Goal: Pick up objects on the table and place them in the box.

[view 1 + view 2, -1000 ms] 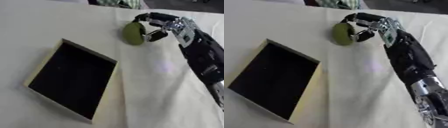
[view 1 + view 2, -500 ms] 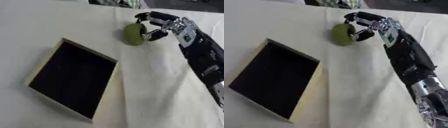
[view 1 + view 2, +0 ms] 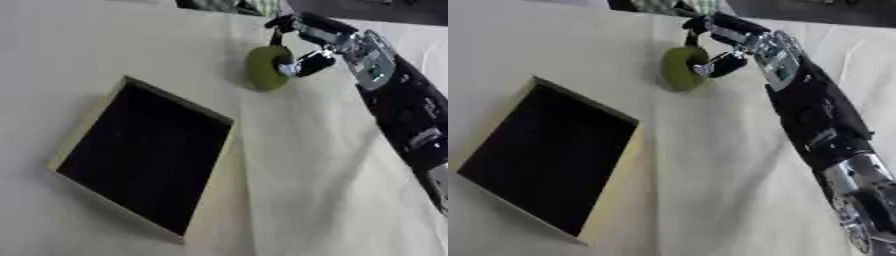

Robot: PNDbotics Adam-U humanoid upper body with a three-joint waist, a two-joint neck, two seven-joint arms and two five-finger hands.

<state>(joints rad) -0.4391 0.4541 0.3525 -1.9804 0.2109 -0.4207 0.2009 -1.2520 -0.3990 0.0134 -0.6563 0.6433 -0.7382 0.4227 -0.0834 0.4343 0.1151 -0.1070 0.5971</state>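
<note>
Right robot hand [image 3: 317, 44] reached in from the lower right, far up the surface [image 3: 315, 190], fingers and thumb curled round a green fruit [image 3: 266, 67]. Thumb [image 3: 306, 63] pressed on the fruit's near-right side; fingers [image 3: 710, 22] hooked over its top and far side. Fruit olive-green, rounded, seen edge-on as an oval, at the far middle of the surface; could not tell whether touching the cloth or raised just above it. Dark shadow close under and left of it.

Black forearm [image 3: 811, 117] ran from the lower right edge up to the wrist, silver joint [image 3: 859, 175] showing near the bottom in the right eye view.

Box [image 3: 149, 150] lay well apart from the fruit, nearer and to the left, set askew with one corner pointing toward the fruit. Pale wooden rim, dark inside, nothing made out within. Surface covered in a cream cloth, faintly creased below the arm.

Left robot hand showed in neither view. Patterned fabric [image 3: 236, 5] at the far edge behind the fruit, too blurred to tell more.
</note>
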